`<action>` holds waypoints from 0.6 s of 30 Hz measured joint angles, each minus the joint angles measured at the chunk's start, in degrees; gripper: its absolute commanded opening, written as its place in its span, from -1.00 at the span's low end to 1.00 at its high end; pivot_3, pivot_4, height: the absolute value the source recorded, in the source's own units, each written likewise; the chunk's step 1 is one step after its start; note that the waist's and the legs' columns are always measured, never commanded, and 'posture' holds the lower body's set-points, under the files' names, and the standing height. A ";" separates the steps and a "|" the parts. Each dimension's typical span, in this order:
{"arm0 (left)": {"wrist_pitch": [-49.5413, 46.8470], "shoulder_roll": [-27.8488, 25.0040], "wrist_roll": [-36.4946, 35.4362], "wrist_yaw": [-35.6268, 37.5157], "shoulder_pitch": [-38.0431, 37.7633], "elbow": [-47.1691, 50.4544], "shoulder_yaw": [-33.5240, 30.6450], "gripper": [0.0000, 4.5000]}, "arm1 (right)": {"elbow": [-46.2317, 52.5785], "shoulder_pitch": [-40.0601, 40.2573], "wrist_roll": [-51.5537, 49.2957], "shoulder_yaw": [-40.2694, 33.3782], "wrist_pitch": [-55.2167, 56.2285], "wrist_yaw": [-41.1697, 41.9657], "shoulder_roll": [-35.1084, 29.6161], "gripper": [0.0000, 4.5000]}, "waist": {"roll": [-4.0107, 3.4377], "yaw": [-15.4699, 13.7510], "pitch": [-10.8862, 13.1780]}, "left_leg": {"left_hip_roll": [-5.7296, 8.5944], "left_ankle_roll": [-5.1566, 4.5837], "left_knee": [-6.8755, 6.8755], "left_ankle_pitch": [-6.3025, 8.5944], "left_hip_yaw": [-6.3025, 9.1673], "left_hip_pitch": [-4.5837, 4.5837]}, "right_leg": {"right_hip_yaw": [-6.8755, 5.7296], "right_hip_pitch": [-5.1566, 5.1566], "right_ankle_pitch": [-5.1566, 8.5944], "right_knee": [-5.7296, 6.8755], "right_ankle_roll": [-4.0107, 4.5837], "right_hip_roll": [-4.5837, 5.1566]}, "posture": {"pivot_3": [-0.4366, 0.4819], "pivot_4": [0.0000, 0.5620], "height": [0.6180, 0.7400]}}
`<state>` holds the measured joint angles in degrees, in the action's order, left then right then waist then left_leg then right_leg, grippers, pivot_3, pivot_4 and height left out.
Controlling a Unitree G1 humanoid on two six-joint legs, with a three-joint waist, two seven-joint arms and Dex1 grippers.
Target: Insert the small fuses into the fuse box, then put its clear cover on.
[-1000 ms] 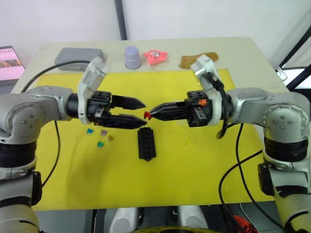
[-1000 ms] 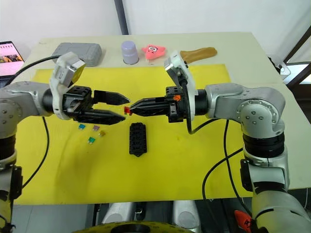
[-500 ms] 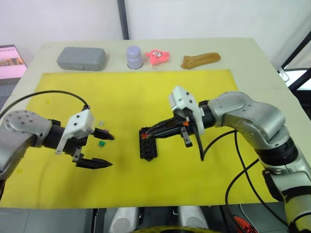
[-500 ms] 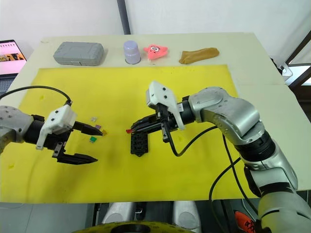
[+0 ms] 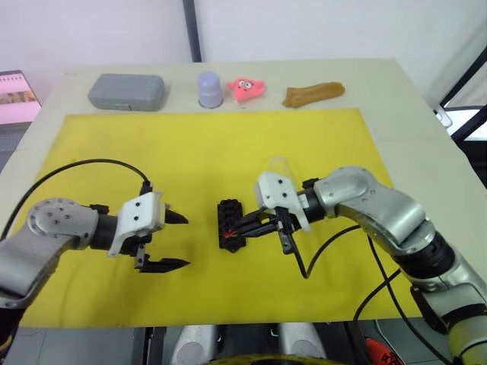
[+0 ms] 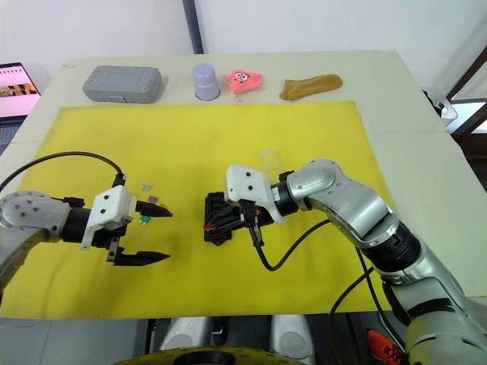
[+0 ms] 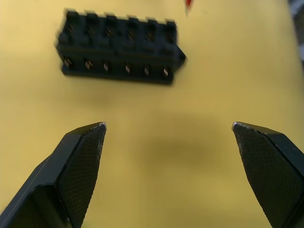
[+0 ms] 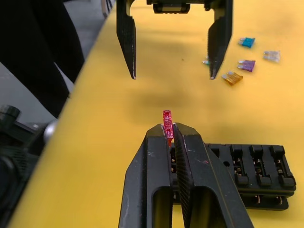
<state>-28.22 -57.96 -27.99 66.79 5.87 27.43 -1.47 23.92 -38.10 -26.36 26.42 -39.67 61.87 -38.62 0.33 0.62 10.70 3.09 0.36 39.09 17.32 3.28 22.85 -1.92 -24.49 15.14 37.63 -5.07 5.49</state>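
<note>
Right wrist view puts the right claw [image 8: 172, 130] at bottom centre, its two black fingers clenched on the red fuse [image 8: 167, 118], which pokes up between the tips. Just behind the fingers, at lower right of that frame, lies the black fuse box [image 8: 247, 170], its visible slots looking empty. In the right eye view the same claw [image 6: 217, 223] sits at the near end of the box [image 6: 217, 214], mid-frame on the yellow mat [image 6: 319, 129].

Left claw [image 6: 156, 234] hangs at lower left of the right eye view, fingers spread wide with nothing between them. Left wrist view shows its two tips apart over bare mat and the box [image 7: 118, 50] near the top, both rows of slots apparently unfilled.

By my reading the task is at its start: the first fuse is held at the box but not seated, and the other five are still loose. Blue [image 8: 247, 42], clear-grey [image 8: 271, 56], purple [image 8: 247, 64] and orange [image 8: 231, 77] fuses lie in a loose cluster near the left claw; a green one [image 6: 144, 220] sits beside its upper finger. A clear cover [image 6: 269, 160] rests on the mat just behind the right wrist, not yet fitted.

Along the top edge stand a grey case [image 6: 122, 82], a lilac cup [image 6: 204, 80], a pink toy [image 6: 243, 78] and a brown lump [image 6: 308, 85], all well apart from the work. Nothing seems to block the box.
</note>
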 measured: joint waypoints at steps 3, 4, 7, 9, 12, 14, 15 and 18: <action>0.00 1.05 0.05 -1.35 -1.21 0.96 0.10 0.99 | -0.13 1.03 1.35 0.13 0.99 -0.05 0.49 -1.00 | 0.00 0.06 0.00 | 0.00 0.01 0.00 0.00 0.00 0.00 | 0.00 0.00 0.00 0.00 0.00 -0.01 | -0.05 -0.47 0.85; 0.00 1.20 0.10 -1.69 -1.47 1.27 0.09 0.99 | -0.24 1.07 1.61 0.13 1.25 -0.04 0.59 -1.00 | 0.00 0.05 0.00 | 0.00 0.01 0.00 0.00 0.00 -0.01 | 0.00 0.00 0.00 0.00 0.00 -0.01 | -0.05 -0.47 0.85; 0.01 2.07 0.68 -2.84 -1.96 2.06 0.34 0.99 | -0.69 1.66 2.91 0.13 2.28 0.08 1.24 -1.00 | 0.00 0.01 0.00 | 0.00 0.01 0.00 0.00 0.01 -0.01 | 0.00 0.01 0.00 0.00 0.00 -0.01 | -0.05 -0.47 0.85; 0.01 2.12 1.18 -3.30 -2.02 2.05 0.58 0.99 | -0.96 1.96 3.53 0.13 3.03 0.25 1.53 -1.00 | 0.00 0.01 0.00 | 0.00 0.01 0.00 0.00 0.01 -0.02 | 0.00 0.02 0.00 0.00 0.00 -0.01 | -0.05 -0.47 0.85; 0.01 2.43 1.28 -3.52 -2.04 2.07 0.67 0.99 | -1.91 2.21 4.90 0.13 3.89 0.53 1.57 -1.00 | 0.00 0.02 0.00 | 0.00 0.03 0.01 -0.02 0.01 -0.01 | 0.00 0.02 0.00 0.00 0.00 -0.01 | -0.05 -0.47 0.85; 0.01 2.43 1.32 -3.51 -2.04 2.07 0.67 0.99 | -2.01 2.38 5.31 0.13 4.23 0.90 1.57 -1.00 | 0.00 0.02 0.00 | 0.00 0.05 0.01 -0.03 0.01 -0.01 | 0.00 0.02 0.00 0.00 0.00 -0.02 | -0.05 -0.47 0.85; 0.01 2.43 1.36 -3.50 -2.04 2.07 0.67 0.99 | -2.21 2.51 5.54 0.13 4.58 1.13 1.57 -1.00 | 0.00 0.01 0.00 | 0.00 0.06 0.01 -0.03 0.01 -0.01 | 0.00 0.02 0.00 0.00 0.00 -0.01 | -0.05 -0.47 0.85; 0.01 2.43 1.53 -3.49 -2.04 2.07 0.69 0.99 | -2.76 3.25 6.34 0.13 5.26 1.65 1.56 -1.00 | 0.00 0.01 0.00 | 0.00 0.05 0.01 -0.03 0.01 -0.02 | 0.00 0.02 0.00 0.00 0.00 -0.01 | -0.05 -0.47 0.85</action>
<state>-28.21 -55.53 -26.47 63.30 3.83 29.50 -0.78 21.16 -34.85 -20.02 26.55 -34.41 63.52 -37.07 0.33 0.63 10.70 3.09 0.42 39.10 17.29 3.29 22.84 -1.92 -24.47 15.14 37.63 -5.07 5.47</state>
